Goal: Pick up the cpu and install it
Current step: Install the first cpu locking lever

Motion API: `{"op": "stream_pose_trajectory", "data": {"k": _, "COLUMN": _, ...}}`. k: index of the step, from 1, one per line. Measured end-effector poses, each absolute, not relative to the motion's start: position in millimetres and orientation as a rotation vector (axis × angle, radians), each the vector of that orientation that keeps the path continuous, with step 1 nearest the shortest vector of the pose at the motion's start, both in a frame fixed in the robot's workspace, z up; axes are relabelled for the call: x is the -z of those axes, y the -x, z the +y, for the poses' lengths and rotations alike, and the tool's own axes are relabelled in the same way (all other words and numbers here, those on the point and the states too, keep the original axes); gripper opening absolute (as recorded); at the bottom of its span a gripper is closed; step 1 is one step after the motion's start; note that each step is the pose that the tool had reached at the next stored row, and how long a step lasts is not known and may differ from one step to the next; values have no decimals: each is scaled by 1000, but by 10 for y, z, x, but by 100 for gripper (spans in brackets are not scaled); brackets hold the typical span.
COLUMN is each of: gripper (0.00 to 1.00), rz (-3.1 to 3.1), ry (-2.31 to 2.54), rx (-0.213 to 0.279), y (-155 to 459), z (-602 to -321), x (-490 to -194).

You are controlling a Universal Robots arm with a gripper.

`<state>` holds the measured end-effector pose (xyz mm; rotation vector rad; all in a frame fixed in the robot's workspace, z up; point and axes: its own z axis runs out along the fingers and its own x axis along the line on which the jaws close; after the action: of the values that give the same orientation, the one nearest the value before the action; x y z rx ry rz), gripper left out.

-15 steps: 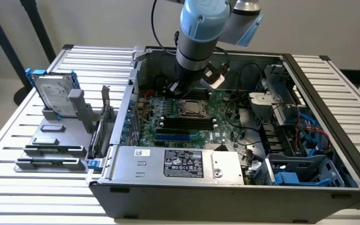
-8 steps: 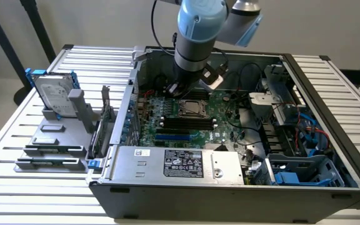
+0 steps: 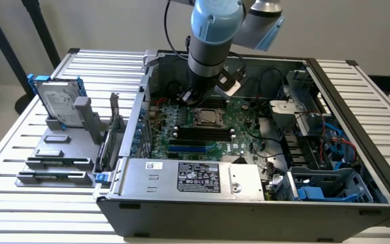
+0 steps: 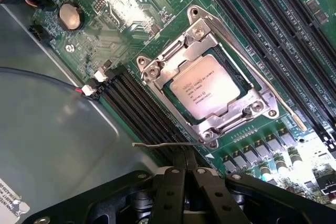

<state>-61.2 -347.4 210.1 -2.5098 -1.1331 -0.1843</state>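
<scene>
Cpu (image 4: 206, 88) lies flat, label up, in its socket (image 4: 157, 69); closed tool (image 4: 185, 157) nearby.

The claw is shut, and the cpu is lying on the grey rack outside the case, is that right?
Not quite. The claw is shut, but the cpu is inside the case: the wrist view shows it seated in the socket on the motherboard.
</scene>
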Motion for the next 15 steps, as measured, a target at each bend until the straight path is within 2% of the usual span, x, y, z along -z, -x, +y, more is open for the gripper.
{"op": "stream_pose_trajectory", "data": {"k": 15, "gripper": 11, "rz": -1183, "ry": 2508, "rx": 176, "y": 612, "z": -3429, "x": -2034}}
